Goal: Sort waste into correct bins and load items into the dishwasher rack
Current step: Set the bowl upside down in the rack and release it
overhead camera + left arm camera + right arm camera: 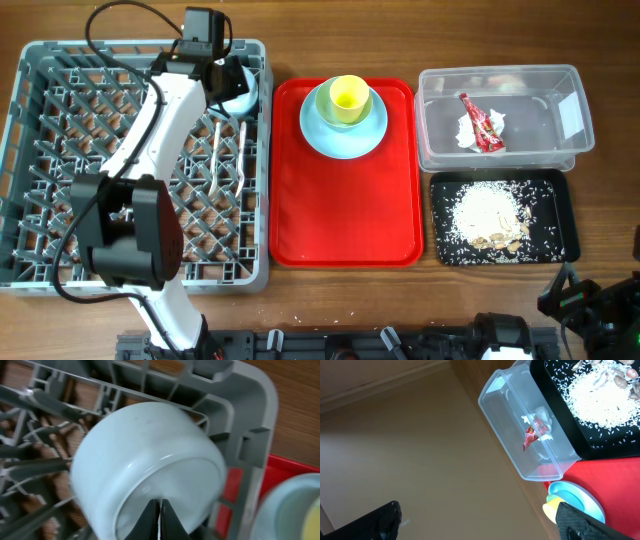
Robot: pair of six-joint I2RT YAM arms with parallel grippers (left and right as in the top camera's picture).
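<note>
- The bowl [145, 455] lies tipped on its side in the dishwasher rack [252, 405], in the corner by the red tray [345, 220].
- It looks light, stiff and glossy, so probably slippery; the thin rim is the place to pinch.
- The left gripper [160, 521] is clenched at that rim; the right gripper [480, 522] gapes empty.

The left arm [150, 120] reaches long and straight, its wrist bent down at the far end. The left gripper [160, 517] points downward with its jaws pressed together. The right arm [590, 300] is folded up, and the right gripper [480, 525] is spread wide, holding nothing.
</note>
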